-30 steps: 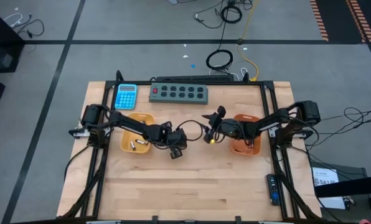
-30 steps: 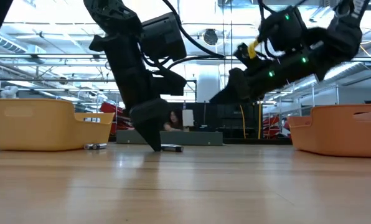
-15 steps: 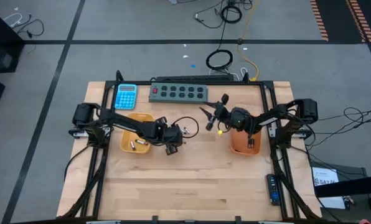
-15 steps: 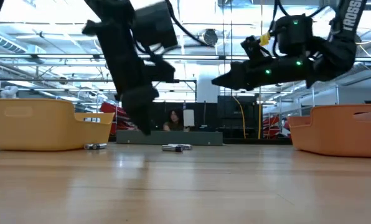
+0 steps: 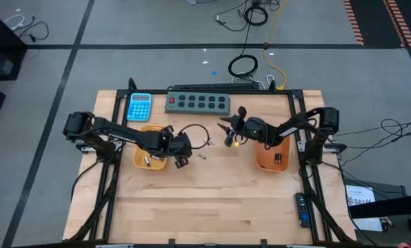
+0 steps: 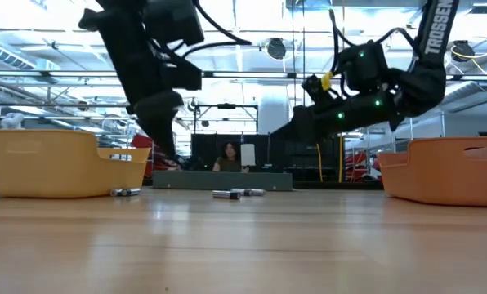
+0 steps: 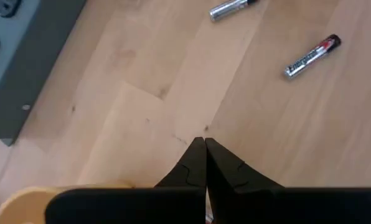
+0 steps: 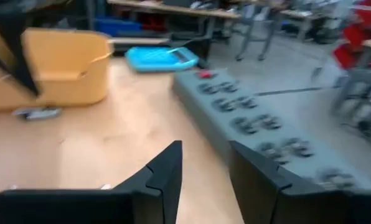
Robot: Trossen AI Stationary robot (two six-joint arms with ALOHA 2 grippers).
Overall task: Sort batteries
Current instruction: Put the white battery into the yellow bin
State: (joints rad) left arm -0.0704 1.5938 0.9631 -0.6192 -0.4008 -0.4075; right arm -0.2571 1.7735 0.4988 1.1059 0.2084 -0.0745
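Three silvery batteries (image 7: 311, 56) (image 7: 232, 8) lie flat on the wooden table between the trays, seen in the high view as batteries (image 5: 204, 149). Another battery (image 6: 125, 192) lies on the table beside the yellow tray (image 5: 152, 132), which holds a few cells (image 5: 147, 162). My left gripper (image 7: 204, 146) is shut and empty, raised above the table by the yellow tray's right side (image 5: 181, 160). My right gripper (image 8: 204, 165) is open and empty, held level above the table left of the orange tray (image 5: 264, 160), shown in the high view as right gripper (image 5: 229, 126).
The grey power strip (image 5: 198, 102) and the blue calculator (image 5: 139, 107) lie along the far edge. Cables run over the floor beyond the table. A person sits far off in the room behind (image 6: 229, 155). Bare wood spreads toward the near edge.
My left gripper has risen off the table, where its shut tips stood beside a battery, and drawn back toward the yellow tray. My right gripper has swung away from the orange tray toward the far edge and the grey strip, staying above the table.
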